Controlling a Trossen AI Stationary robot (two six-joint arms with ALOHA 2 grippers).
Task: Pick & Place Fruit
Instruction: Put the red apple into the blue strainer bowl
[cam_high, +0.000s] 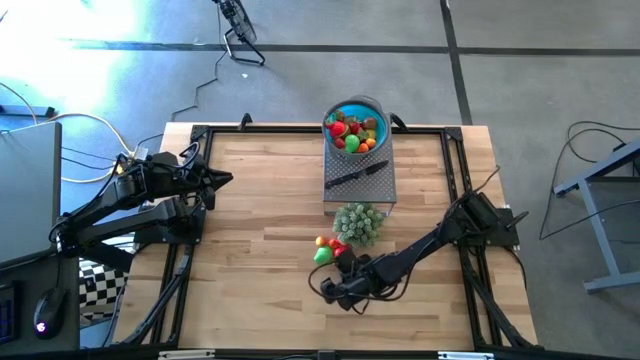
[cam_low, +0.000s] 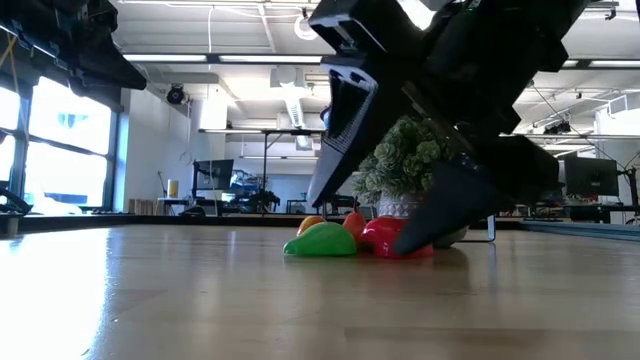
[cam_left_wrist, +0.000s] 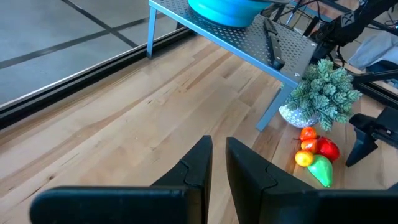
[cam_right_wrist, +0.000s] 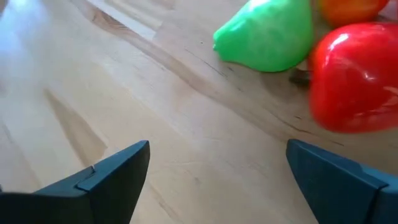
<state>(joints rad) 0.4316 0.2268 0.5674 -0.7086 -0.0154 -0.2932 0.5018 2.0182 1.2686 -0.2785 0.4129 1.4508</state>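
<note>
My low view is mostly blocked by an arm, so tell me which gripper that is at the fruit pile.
Observer: It is the right gripper, just short of the green pear-shaped toy fruit and glossy red toy fruit.
Operator: Report its fingers.
Observer: Open, nothing between them, bare wooden table ahead.
Operator: Find the bowl.
Observer: The round blue bowl, already holding fruit, sits on the grey perforated metal stand beyond the pale green bushy cluster.
</note>
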